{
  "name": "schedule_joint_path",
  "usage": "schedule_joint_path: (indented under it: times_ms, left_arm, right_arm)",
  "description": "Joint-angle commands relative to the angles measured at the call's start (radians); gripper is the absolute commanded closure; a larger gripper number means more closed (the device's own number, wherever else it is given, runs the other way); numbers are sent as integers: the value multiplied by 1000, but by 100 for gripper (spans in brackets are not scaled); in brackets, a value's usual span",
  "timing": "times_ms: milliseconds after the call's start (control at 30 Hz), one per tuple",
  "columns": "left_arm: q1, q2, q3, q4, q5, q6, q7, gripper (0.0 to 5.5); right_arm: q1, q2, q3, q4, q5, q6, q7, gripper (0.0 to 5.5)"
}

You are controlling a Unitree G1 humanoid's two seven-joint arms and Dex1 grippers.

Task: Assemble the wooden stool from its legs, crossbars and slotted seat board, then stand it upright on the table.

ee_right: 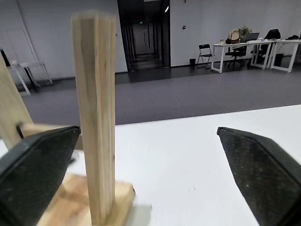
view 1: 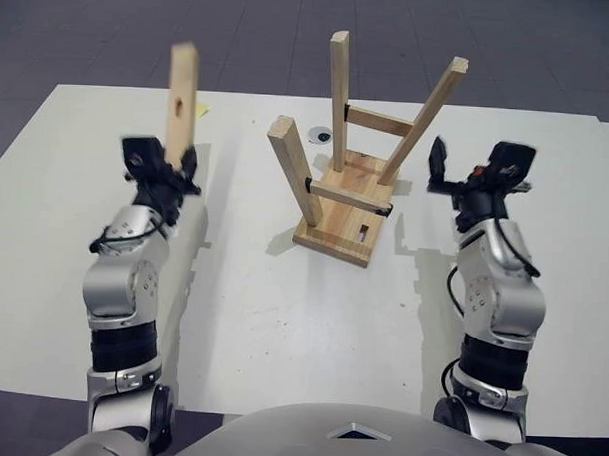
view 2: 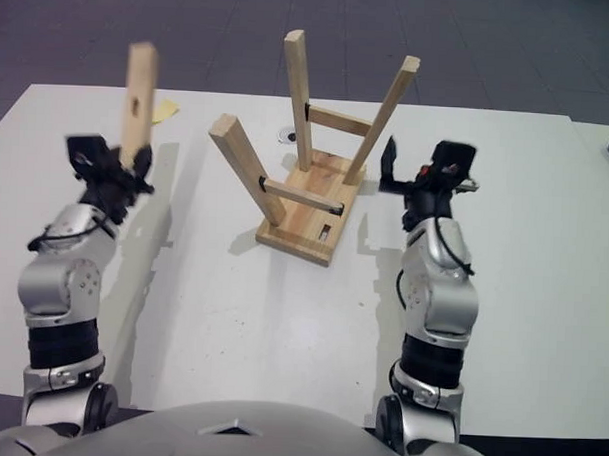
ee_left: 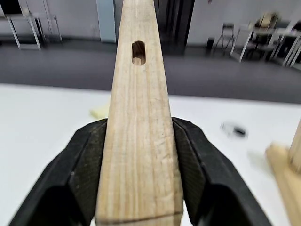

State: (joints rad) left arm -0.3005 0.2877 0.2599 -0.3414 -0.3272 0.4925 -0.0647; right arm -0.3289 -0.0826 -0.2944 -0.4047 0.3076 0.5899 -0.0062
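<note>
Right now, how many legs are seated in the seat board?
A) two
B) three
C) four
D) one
B: three legs stand up from the upside-down seat board, while the fourth leg is clamped in the left gripper, off to the board's left.

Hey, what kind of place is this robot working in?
Probably an open office or lab hall: a white table stands on grey floor, with desks and office chairs by the far wall, beside a dark corridor.
</note>
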Motion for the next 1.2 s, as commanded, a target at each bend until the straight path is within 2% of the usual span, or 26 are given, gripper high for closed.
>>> schedule_joint_path:
  times_ms: [33,133,267,367,533,967,1200]
  left_arm:
    - [-110,55,-13,-87,-14,-53,-68,344]
    - [-158,92,-49,-112,-12,-77,-133,344]
    - [-191,114,-113,-126,9,-94,-191,344]
    - [-206,109,-179,-140,11,-101,-234,344]
    - [-213,90,-257,-158,17,-111,-284,344]
    - [-176,83,-323,-188,29,-109,-339,344]
    - [-165,78,-329,-199,41,-104,-341,344]
  right_arm:
    - [-220,-8,-121,-61,299,100,3,10]
    - [-366,-13,-136,-55,497,139,9,10]
    - [-486,2,-106,10,647,170,-7,10]
    - [-536,3,-51,73,664,172,5,10]
    - [-598,11,-49,201,712,158,-9,10]
    - [-643,30,-69,269,835,131,-49,10]
    - [-646,5,-81,265,887,131,-75,114]
